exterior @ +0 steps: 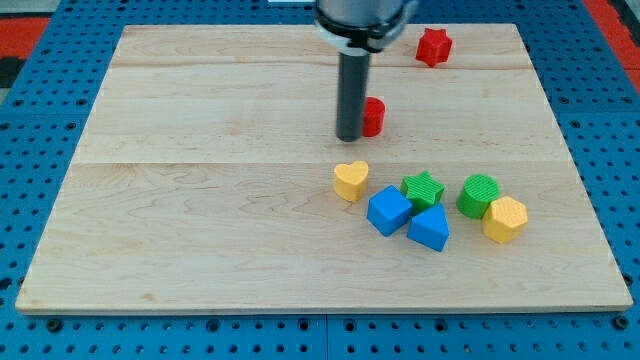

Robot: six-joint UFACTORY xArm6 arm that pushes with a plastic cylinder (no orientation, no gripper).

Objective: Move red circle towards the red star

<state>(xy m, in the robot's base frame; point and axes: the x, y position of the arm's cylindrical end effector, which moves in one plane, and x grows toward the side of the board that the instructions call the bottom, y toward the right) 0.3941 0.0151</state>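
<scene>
Red circle (374, 116) right of my tip (349, 136)

Readable text: none | labels, brands, numbers, signs: none legible | checked: pale wooden board (200, 200), blue pegboard surround (40, 110), small coloured plastic blocks (430, 205), dark rod (352, 95) | all surfaces plain, unmarked

Bright even overhead light, soft short shadows under blocks, sharp focus, no glare
</scene>
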